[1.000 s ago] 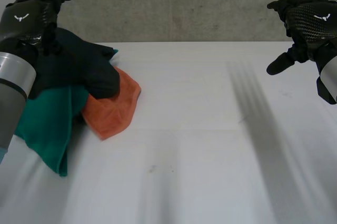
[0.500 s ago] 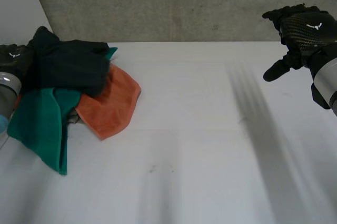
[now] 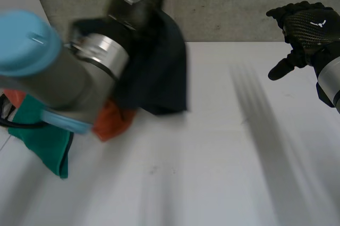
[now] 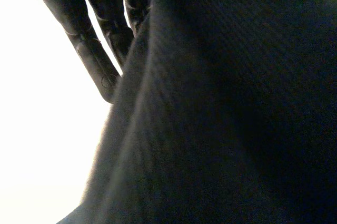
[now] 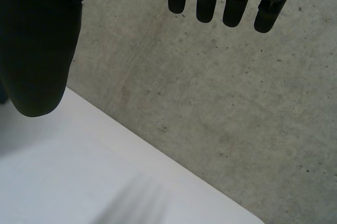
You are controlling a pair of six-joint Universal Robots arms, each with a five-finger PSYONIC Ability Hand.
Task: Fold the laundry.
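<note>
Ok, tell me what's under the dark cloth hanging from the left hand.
An orange cloth on the white table shows below the dark cloth; the left arm covers the rest.

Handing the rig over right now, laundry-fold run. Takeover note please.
Left hand: raised over the table's left side, with the dark cloth hanging from it. The grip can't be read.
Right hand: open, in the air at the right, holding nothing.
Green cloth and orange cloth: crumpled on the table at the left, partly behind the left arm.
Done: nothing folded.
Left: probably lay the dark cloth flat and fold it, then the other two.
</note>
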